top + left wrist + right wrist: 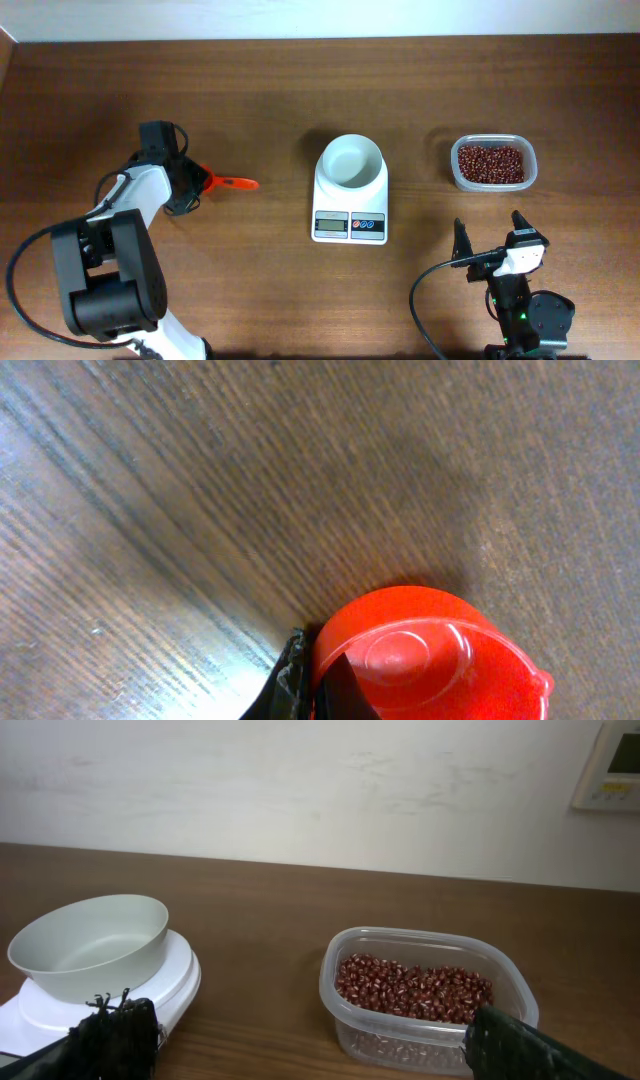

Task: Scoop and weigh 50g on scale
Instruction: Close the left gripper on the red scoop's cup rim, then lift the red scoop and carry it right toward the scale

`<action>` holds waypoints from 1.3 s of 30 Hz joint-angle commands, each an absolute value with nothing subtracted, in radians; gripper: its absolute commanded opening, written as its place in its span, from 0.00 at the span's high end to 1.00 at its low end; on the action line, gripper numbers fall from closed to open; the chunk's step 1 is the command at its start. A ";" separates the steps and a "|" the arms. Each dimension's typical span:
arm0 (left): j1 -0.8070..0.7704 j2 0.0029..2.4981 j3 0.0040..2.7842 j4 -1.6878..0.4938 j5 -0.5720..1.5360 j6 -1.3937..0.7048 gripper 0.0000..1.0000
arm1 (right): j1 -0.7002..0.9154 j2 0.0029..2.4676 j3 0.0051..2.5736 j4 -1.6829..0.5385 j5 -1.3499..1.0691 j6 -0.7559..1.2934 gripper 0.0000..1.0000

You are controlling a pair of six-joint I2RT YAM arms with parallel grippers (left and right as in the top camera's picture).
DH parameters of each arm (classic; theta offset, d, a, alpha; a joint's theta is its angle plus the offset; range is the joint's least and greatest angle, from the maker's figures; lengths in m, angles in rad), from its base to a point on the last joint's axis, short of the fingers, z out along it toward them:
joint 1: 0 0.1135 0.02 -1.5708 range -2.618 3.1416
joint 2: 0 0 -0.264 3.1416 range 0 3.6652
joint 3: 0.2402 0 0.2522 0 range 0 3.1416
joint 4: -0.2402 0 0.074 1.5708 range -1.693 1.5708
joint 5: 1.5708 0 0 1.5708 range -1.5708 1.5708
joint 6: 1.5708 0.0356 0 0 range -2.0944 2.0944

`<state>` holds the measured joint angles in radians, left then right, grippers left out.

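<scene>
One scale (pixel 349 225), carrying one white bowl (pixel 350 162), sits mid-counter (pixel 300 90) with its display unreadable; one clear tub (pixel 493 138) to its right holds the beans (pixel 490 163). The left hand (pixel 197 181) is clamped on the single orange-red scoop (pixel 236 183), and the right hand (pixel 489 228) stands apart near the tub. Only the left wrist view shows the scoop's round cup against a finger (pixel 290 682).

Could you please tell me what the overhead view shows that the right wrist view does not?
Only overhead: the left gripper closed on the orange scoop, plus the scale's display and buttons.
Only right wrist: the panel mounted on the pale wall at the back.
Both: the scale, its empty bowl, the tub of beans, and the open right gripper.
</scene>
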<state>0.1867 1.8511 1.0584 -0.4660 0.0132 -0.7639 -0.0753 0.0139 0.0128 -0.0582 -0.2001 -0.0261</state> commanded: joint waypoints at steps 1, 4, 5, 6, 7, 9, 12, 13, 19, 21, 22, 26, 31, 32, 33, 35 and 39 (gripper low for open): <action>0.190 1.886 1.060 -0.446 0.024 -0.763 1.00 | -0.080 0.003 0.006 -0.062 -0.195 -0.023 0.01; 0.191 1.886 1.060 -0.434 0.041 -0.762 1.00 | -0.080 0.003 0.006 -0.062 -0.195 -0.023 0.01; 0.193 1.885 1.060 -0.435 0.055 -0.761 1.00 | -0.080 0.003 0.006 -0.062 -0.195 -0.023 0.01; 0.196 1.885 1.060 -0.437 0.089 -0.743 1.00 | -0.080 0.003 0.006 -0.062 -0.195 -0.023 0.01; 0.198 1.884 1.060 -0.437 0.123 -0.729 1.00 | -0.080 0.003 0.006 -0.062 -0.195 -0.023 0.01; 0.199 1.872 1.060 -0.446 0.198 -0.702 1.00 | -0.080 0.003 0.006 -0.062 -0.195 -0.023 0.01; 0.199 1.819 1.060 -0.495 0.216 -0.702 1.00 | -0.080 0.003 0.006 -0.062 -0.195 -0.023 0.01; 0.200 1.801 1.060 -0.512 0.213 -0.702 1.00 | -0.080 0.003 0.006 -0.062 -0.195 -0.023 0.01; 0.201 1.631 1.060 -0.644 0.213 -0.621 1.00 | -0.080 0.003 0.006 -0.062 -0.195 -0.023 0.01; 0.201 1.568 1.060 -0.712 0.213 -0.590 1.00 | -0.080 0.003 0.006 -0.062 -0.195 -0.023 0.01; 0.201 1.523 1.060 -0.766 0.213 -0.566 1.00 | -0.080 0.003 0.006 -0.062 -0.195 -0.023 0.01; 0.201 1.453 1.060 -0.858 0.213 -0.558 1.00 | -0.080 0.003 0.006 -0.062 -0.195 -0.023 0.01; 0.200 1.365 1.060 -0.952 0.214 -0.558 1.00 | -0.080 0.003 0.006 -0.062 -0.195 -0.023 0.01; 0.198 1.348 1.060 -0.966 0.214 -0.558 1.00 | -0.080 0.003 0.006 -0.062 -0.195 -0.023 0.01; 0.193 1.333 1.060 -0.978 0.214 -0.558 1.00 | -0.080 0.003 0.006 -0.062 -0.195 -0.023 0.01; 0.176 1.301 1.060 -0.996 0.214 -0.558 1.00 | -0.080 0.003 0.006 -0.062 -0.195 -0.023 0.01; 0.114 1.245 1.060 -1.004 0.214 -0.559 1.00 | -0.080 0.003 0.006 -0.062 -0.195 -0.023 0.01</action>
